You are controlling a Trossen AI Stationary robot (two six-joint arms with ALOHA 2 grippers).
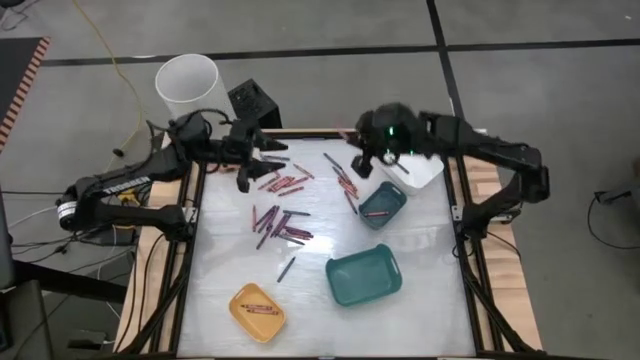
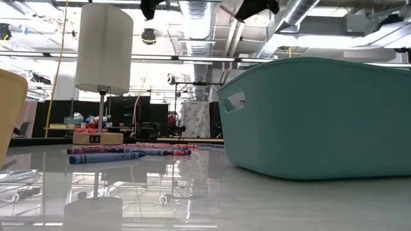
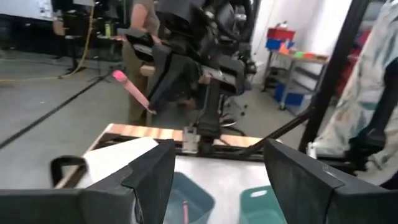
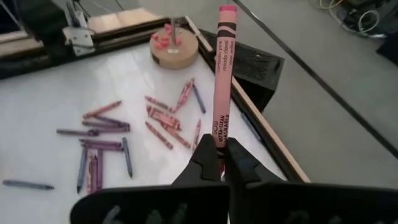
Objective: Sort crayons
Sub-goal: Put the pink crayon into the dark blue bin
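Right gripper [image 4: 221, 158]: we see fingers pinched tight on pink crayon [image 4: 222, 74], held upright, raised above far end of table [image 1: 420, 240] near small teal tray [image 1: 383, 203]. Left gripper [image 1: 262, 165]: fingers spread, nothing between them, over left half of table. We count most loose crayons [image 1: 280, 222] scattered mid-table; few lie in yellow tray [image 1: 258, 311]. Large teal tray [image 1: 364, 275] sits nearby.

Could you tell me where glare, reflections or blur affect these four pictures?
Low view: bright ceiling lights wash out the top, and the glossy table mirrors the lamp. Left wrist view: soft, the pink crayon smeared. Right wrist view: sharp on that crayon in the right claw. High view: even, mild sheen.
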